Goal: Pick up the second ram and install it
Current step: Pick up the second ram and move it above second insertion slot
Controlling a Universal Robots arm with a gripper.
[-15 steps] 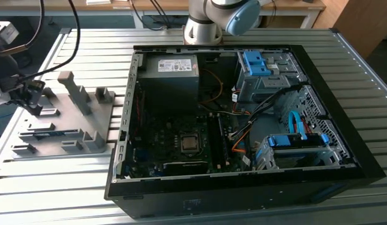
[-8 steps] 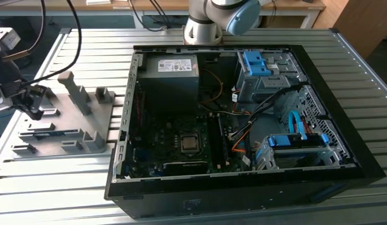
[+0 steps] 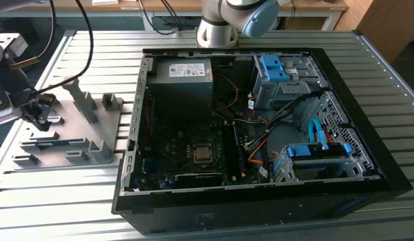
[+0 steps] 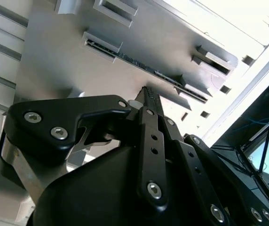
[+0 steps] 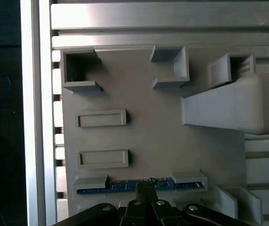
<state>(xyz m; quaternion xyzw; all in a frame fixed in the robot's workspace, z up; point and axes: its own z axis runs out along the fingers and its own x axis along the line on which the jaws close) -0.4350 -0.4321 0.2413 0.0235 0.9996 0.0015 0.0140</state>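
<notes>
The second ram (image 3: 57, 144) is a thin blue stick standing on edge between two brackets of the grey holder tray (image 3: 108, 131), at the exterior view's left. The first wrist view shows its blue edge (image 5: 120, 185), and the second wrist view shows it as a dark strip (image 4: 125, 57). My gripper (image 3: 40, 123) hangs just above the middle of the stick, its black fingers (image 5: 146, 187) drawn together with nothing between them. In the second wrist view the fingertips (image 4: 148, 94) stop a little short of the stick.
The open black computer case (image 3: 260, 206) lies beside the tray, with the motherboard's long black slots (image 3: 234, 148) near its middle. Grey posts (image 3: 83, 100) and empty brackets (image 5: 101, 118) rise from the tray. Black cables (image 3: 80, 60) hang over the slatted metal table (image 3: 46, 201).
</notes>
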